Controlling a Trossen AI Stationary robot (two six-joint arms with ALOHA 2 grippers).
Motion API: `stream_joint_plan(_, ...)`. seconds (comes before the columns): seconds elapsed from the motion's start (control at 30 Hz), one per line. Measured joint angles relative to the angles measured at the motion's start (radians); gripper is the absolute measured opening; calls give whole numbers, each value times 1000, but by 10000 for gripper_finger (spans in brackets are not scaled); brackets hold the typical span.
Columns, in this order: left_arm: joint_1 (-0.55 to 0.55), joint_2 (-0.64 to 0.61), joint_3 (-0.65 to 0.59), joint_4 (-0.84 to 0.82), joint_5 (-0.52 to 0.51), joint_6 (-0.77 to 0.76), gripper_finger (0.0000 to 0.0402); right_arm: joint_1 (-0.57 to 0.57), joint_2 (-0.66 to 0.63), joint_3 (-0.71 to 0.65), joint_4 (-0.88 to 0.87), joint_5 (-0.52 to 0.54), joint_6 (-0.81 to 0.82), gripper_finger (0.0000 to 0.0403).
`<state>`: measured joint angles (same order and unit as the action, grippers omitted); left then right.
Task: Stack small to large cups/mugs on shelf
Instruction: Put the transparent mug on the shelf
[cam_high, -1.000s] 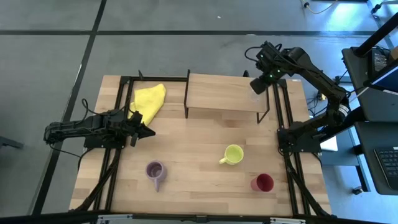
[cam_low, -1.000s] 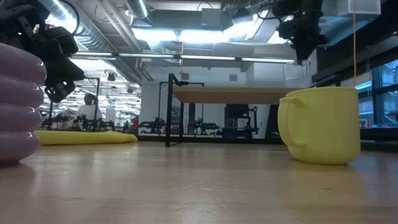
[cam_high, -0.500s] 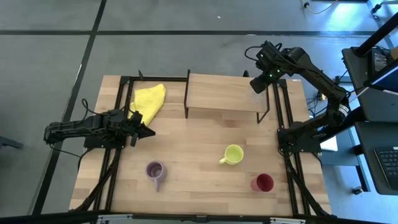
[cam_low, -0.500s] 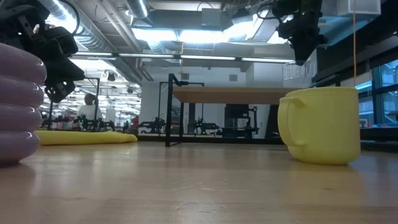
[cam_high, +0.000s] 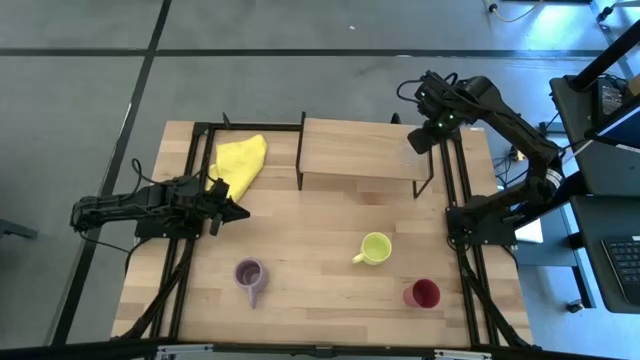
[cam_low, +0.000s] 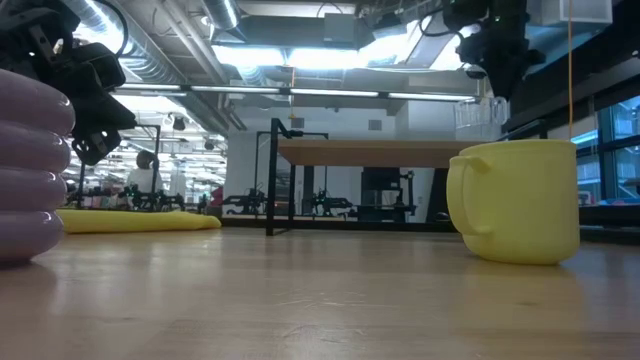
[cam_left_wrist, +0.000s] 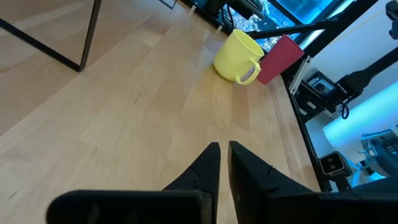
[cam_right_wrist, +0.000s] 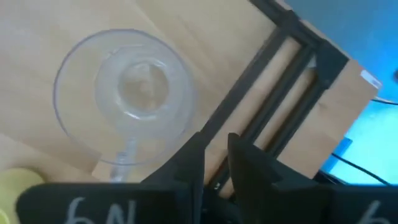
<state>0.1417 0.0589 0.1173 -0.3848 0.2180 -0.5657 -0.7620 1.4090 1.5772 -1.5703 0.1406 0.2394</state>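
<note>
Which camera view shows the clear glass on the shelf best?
The right wrist view: the clear glass is in its left half, seen from above. The high view shows a faint ring at the shelf corner; the low view, a pale outline; the left wrist view, nothing.

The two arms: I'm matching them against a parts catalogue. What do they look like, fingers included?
Both arms are dark, nearly black, jointed tubes with black cables looped alongside. The left gripper ends in two slim, tapering black fingers. The right gripper has the same black fingers, with white handwritten characters on its body.
</note>
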Motion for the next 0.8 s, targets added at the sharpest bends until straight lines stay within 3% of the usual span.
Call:
stream_joint_plan(0.17, 0, 0, 0, 0, 0, 0, 27, 2, -12, 0, 0, -50, 75, 65)
stream_joint_plan(0.33, 0, 0, 0, 0, 0, 0, 27, 45, -16, 0, 0, -147, 148, 11)
stream_joint_plan(0.8, 0, 0, 0, 0, 0, 0, 27, 147, -16, 0, 0, -111, 310, 4)
